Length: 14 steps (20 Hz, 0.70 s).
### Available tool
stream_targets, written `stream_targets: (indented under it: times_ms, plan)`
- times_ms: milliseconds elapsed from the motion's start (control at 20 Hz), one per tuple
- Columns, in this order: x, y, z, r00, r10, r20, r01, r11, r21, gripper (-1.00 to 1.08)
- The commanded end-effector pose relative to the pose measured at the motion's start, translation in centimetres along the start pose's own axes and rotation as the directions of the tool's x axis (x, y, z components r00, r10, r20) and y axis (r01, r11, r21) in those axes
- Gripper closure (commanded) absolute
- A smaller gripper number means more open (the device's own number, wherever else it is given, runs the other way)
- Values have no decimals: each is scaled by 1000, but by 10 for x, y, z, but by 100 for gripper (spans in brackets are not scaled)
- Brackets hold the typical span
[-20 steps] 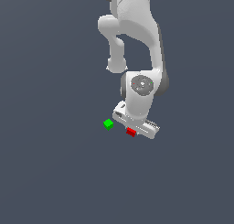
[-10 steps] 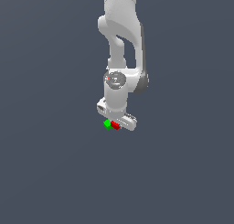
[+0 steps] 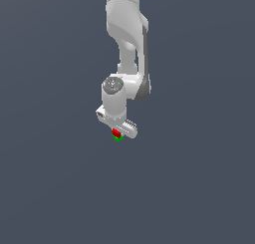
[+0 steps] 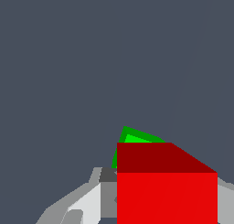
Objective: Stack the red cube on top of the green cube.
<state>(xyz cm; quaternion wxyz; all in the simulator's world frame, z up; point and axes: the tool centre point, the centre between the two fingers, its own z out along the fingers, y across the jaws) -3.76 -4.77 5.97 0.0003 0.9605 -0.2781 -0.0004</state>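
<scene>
Two small cubes are in play, and both sit directly under the white gripper (image 3: 118,132) in the exterior view. The red cube (image 3: 116,133) is held between the fingers, which are closed on its side faces; in the wrist view the red cube (image 4: 167,186) fills the near part of the picture, with a grey finger (image 4: 87,202) pressed at its flank. The green cube (image 3: 118,138) shows only as a thin green edge just below the red one, on the dark grey floor (image 3: 199,188). From the wrist view the green cube (image 4: 135,141) appears behind and under the red one, a little turned against it, so the two are not exactly square to each other. I cannot tell if the red cube already touches the green one or hangs just above it. Both cubes look rigid, plain and smooth, and I judge them very light, so the red one needs only a modest squeeze on two opposite flat faces, near their middle, as it is taken now. Because the faces are smooth and the support below is so small, I think the risk is a slide or a tip if the cube is let go off-centre.
</scene>
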Motion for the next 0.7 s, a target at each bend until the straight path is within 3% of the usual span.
stream_targets:
  times_ms: [0,150,200,650]
  plan:
    - [0,2,0,1000,-2,-1,2,1000,1,108]
    - [1,0,0,1000,-2,-1,2,1000,1,108]
    - [1,0,0,1000,-2,-1,2,1000,1,-92]
    - [1,0,0,1000,-2,-1,2,1000,1,-92]
